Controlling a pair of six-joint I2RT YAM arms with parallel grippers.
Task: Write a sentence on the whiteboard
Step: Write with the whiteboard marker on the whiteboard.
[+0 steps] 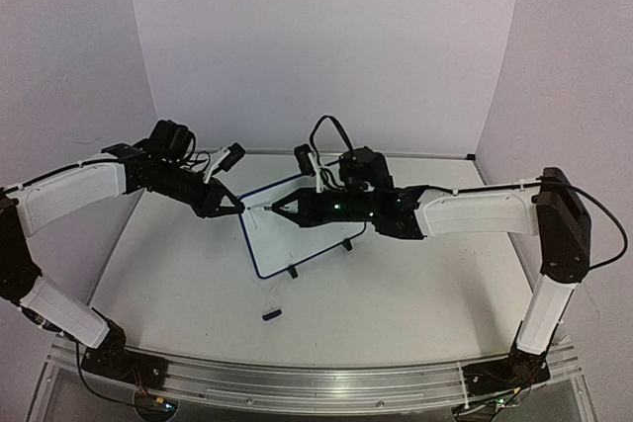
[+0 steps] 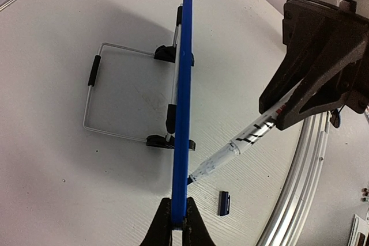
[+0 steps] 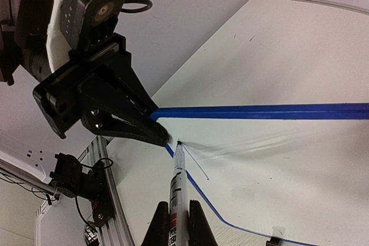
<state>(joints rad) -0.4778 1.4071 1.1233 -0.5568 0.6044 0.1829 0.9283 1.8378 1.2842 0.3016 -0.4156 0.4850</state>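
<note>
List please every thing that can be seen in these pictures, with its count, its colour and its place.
whiteboard: one, white with blue frame, standing mid-table
stroke: one, thin and dark, on the board at the marker tip
marker: one, white barrel with dark print, tip on the board
cap: one, dark blue, lying on the table in front of the board
wire stand: one, silver with black sleeves and clips, behind the board
table: one, white
rail: one, silver, at the near edge
left gripper: one, black, clamped on the board's edge
right gripper: one, black, holding the marker
</note>
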